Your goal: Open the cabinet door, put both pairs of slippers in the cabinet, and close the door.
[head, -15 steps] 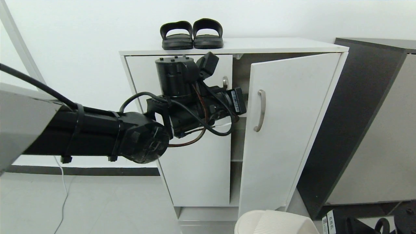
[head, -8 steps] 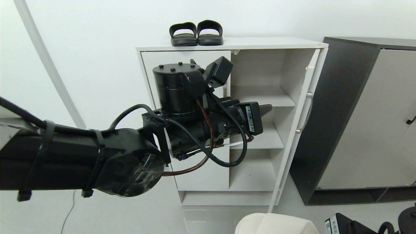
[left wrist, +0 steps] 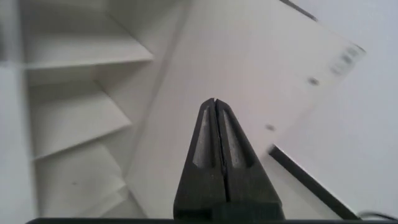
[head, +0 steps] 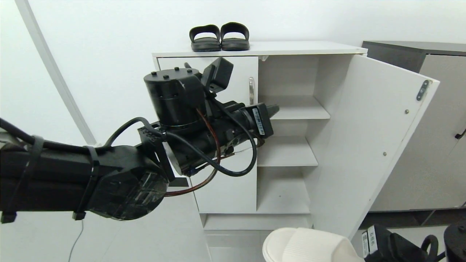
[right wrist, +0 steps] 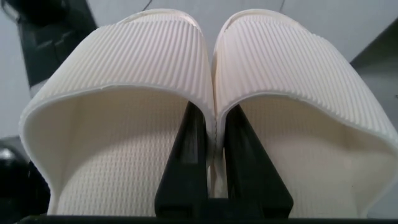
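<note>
The white cabinet (head: 255,48) has its right door (head: 371,145) swung wide open, baring bare shelves (head: 287,153). A pair of black slippers (head: 219,36) sits on the cabinet top. My left gripper (head: 273,108) hovers in front of the upper shelf at the opening's left side, shut with nothing in it; the left wrist view has its fingertips (left wrist: 214,104) pressed together before the open door (left wrist: 249,74). A pair of white ribbed slippers (head: 309,247) is low in front of the cabinet, pinched by their inner walls in my right gripper (right wrist: 216,121).
The cabinet's left door (head: 225,189) stays closed, its metal handle (head: 251,91) beside the opening. A dark grey cabinet (head: 440,145) stands right behind the open door. A thin cable (head: 74,238) lies on the floor at the left.
The right door went from slightly ajar to wide open, past its edge-on position. My left gripper drew back to the left side of the opening. The head view shifted back over the first half second.
</note>
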